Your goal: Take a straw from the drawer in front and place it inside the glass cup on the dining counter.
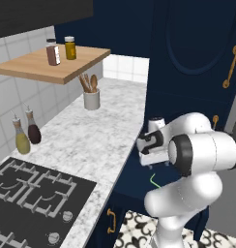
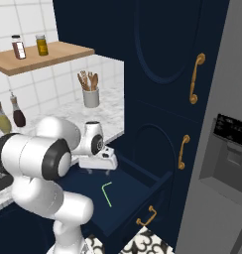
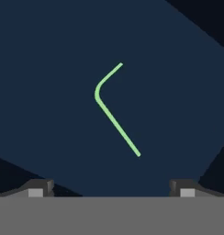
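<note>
The drawer [image 2: 128, 196] is seen pulled out from the navy cabinet front, a wide, shallow tray with a smooth, matt dark-blue floor and a small curved brass handle [image 2: 147, 217] on its face. On that floor the straw [image 3: 114, 108] lies flat: a very thin, pale green tube with a long straight run and a short arm bent off at a rounded elbow. It is also picked out as a small green angle in the right base view [image 2: 107, 192] and, partly hidden behind the arm, in the left base view [image 1: 154, 180].

The gripper [image 3: 112, 188] is held above the drawer, pointed down at the straw, its two small dark fingertips [image 3: 38, 187] set wide apart with nothing between them; the straw is not touched. In the right base view the white hand [image 2: 97, 159] is seen over the rear part of the drawer.

To the left a grey-veined white marble worktop [image 1: 91, 140] is shown, carrying a black gas hob [image 1: 28, 193], two glass bottles [image 1: 27, 133] and a white crock of wooden utensils [image 1: 91, 94]. A plain wooden shelf [image 1: 52, 65] with two small jars is fixed above. Tall navy cupboard doors with long brass handles [image 2: 195, 78] stand behind the drawer, and a grey refrigerator [image 2: 227, 163] is at the right.
</note>
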You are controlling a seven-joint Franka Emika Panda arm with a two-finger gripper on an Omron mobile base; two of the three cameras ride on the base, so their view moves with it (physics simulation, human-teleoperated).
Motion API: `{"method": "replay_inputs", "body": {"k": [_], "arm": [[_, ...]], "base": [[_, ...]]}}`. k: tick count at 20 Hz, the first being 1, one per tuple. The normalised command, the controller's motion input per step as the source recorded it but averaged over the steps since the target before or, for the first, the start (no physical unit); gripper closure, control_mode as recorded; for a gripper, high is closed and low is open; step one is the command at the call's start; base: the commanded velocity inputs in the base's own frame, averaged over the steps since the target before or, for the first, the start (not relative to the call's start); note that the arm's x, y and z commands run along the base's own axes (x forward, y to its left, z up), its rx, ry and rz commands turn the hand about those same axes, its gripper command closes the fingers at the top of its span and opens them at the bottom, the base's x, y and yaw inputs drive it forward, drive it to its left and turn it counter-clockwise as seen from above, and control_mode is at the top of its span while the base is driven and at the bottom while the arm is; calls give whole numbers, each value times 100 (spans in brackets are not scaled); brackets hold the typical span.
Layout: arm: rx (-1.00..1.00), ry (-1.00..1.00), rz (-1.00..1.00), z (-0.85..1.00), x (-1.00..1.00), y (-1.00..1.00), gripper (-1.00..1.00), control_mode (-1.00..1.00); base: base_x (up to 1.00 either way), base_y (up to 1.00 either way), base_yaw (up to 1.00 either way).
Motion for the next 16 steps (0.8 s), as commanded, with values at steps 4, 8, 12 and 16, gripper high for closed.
{"method": "replay_inputs", "body": {"k": [4,8,12,16], "arm": [[14,2,6,-63,0,0,-100,-100],[4,1,3,-51,20,0,-100,-100],[0,5,0,-43,13,0,-100,-100],[0,7,0,-49,12,2,-100,-100]], "base": [[0,0,0],[0,0,0],[0,0,0],[0,0,0]]}}
